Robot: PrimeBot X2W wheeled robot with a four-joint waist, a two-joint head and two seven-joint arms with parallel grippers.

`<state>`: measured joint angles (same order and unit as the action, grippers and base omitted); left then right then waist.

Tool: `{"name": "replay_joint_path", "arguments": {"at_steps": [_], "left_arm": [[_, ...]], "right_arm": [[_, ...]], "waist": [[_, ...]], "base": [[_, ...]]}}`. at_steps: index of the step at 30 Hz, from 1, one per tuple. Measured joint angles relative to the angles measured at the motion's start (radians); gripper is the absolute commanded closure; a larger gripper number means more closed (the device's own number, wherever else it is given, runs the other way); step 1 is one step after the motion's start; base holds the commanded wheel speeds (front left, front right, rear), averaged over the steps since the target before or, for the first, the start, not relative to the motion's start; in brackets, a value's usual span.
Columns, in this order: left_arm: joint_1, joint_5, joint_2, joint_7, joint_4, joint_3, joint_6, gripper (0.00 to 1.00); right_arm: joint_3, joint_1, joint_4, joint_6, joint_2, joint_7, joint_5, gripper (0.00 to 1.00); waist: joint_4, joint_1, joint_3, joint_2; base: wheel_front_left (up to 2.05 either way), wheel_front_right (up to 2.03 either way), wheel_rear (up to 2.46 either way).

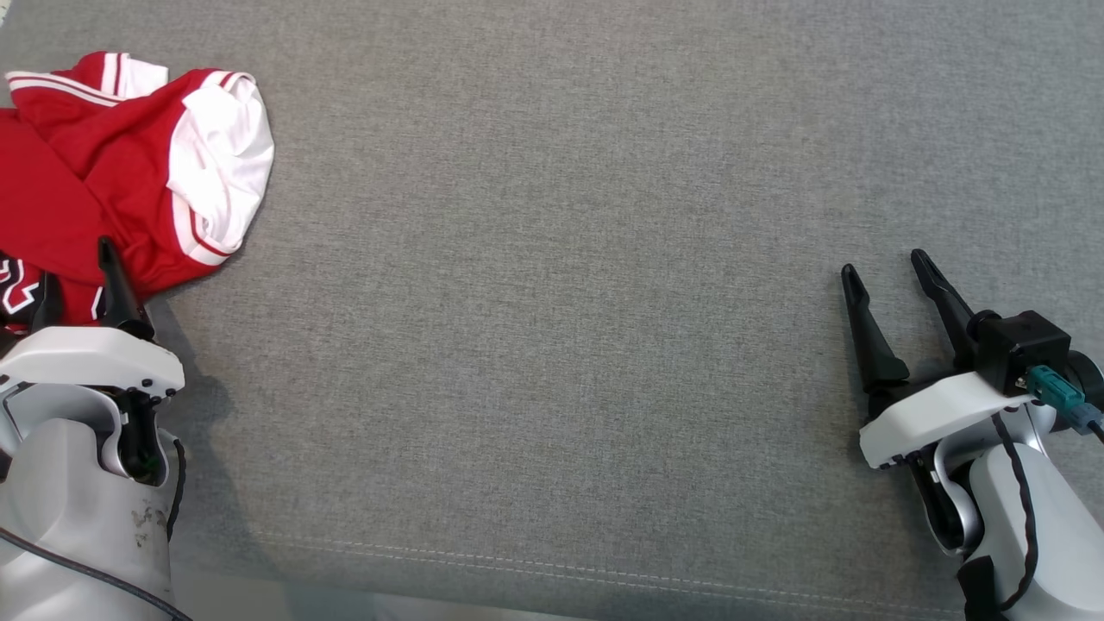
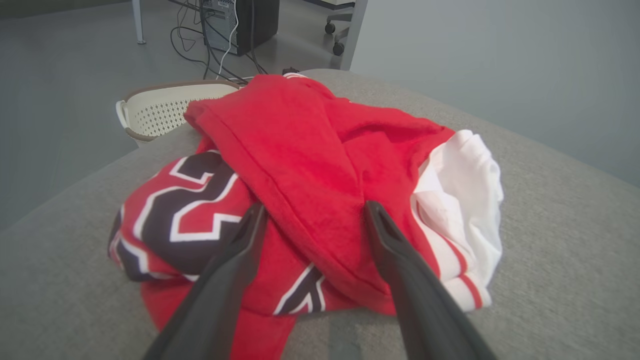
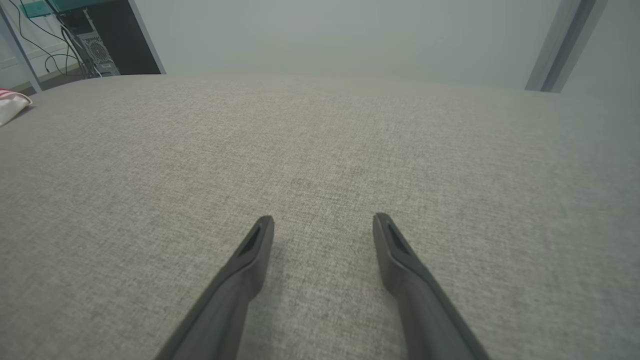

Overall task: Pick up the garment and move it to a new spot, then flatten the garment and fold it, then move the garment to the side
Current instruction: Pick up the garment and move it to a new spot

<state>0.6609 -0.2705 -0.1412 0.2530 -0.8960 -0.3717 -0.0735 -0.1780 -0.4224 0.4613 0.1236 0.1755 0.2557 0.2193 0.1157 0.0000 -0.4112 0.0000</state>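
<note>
So this is right at the first step, the pick-up. The crumpled red jersey with white sleeves and black-and-white lettering (image 1: 129,172) is bunched in a heap at the far left corner of the grey fabric-covered table (image 1: 552,259), nowhere near flat.

The left end effector (image 1: 78,285) is at the near edge of the heap. In the left wrist view its fingers are spread apart and straddle a raised ridge of red cloth (image 2: 310,150), so it's open with nothing pinched yet. I can't tell whether the tips are actually pressing into the fabric or just sitting over it.

The right end effector (image 1: 886,266) is well apart on the other side, also spread wide, above bare table with nothing between its fingers.

My guess for the next move is to close the left fingers on that ridge and lift. That fold looks thick enough to catch several layers, which is fine for carrying. The middle of the table looks like the obvious drop spot. There's a cream perforated laundry basket (image 2: 165,107) just past the far edge, so best not to drag the jersey that way.
</note>
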Motion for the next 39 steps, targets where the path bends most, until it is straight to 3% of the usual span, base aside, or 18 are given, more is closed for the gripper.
{"name": "replay_joint_path", "arguments": {"at_steps": [3,5,8,11,16,20,28,34,39], "left_arm": [[0.002,0.011,0.005,0.0,0.002,-0.013,0.0,0.03],[0.002,0.027,0.006,0.0,0.001,-0.02,0.0,0.42],[0.002,0.035,0.007,0.0,-0.009,-0.033,0.0,0.65],[0.003,0.039,0.006,0.0,-0.019,-0.041,-0.002,1.0],[0.002,0.071,0.025,0.0,0.058,-0.031,-0.023,1.0],[-0.004,0.128,0.062,0.0,0.195,0.041,-0.043,1.0],[-0.047,0.132,0.103,0.004,0.366,0.287,-0.05,1.0],[-0.03,0.069,0.115,0.004,0.42,0.486,-0.05,1.0],[0.011,0.023,0.115,0.004,0.45,0.593,-0.05,1.0]], "right_arm": [[0.001,0.0,0.001,0.0,-0.002,0.0,0.0,0.0],[0.004,0.0,0.002,0.0,-0.006,0.0,0.0,0.0],[0.005,0.0,0.004,0.0,-0.01,0.0,0.0,0.0],[0.006,0.0,0.005,0.0,-0.014,0.0,0.001,0.0],[0.01,0.0,0.008,0.0,-0.02,0.0,0.007,0.0],[0.009,0.002,0.017,0.0,-0.032,0.0,0.02,0.0],[-0.021,0.012,0.034,0.0,-0.062,0.0,0.047,0.0],[-0.022,0.013,0.035,0.0,-0.079,0.0,0.07,0.0],[-0.021,0.016,0.034,0.0,-0.09,0.0,0.077,0.0]], "waist": [[-0.009,0.0,0.0,0.0],[-0.012,0.0,0.003,0.0],[-0.016,0.0,0.007,0.0],[-0.02,0.0,0.01,0.0],[-0.019,0.0,0.031,0.0],[-0.016,0.0,0.061,0.0],[-0.032,0.0,0.11,0.0],[-0.088,0.0,0.119,0.0],[-0.141,0.0,0.122,0.0]], "base": [[0.0,0.0,0.0],[0.0,0.0,0.0],[0.0,0.0,0.0],[0.0,0.0,0.0],[0.0,0.0,0.0],[0.0,0.0,0.0],[0.0,0.0,0.0],[0.0,0.0,0.0],[0.0,0.0,0.0]]}}
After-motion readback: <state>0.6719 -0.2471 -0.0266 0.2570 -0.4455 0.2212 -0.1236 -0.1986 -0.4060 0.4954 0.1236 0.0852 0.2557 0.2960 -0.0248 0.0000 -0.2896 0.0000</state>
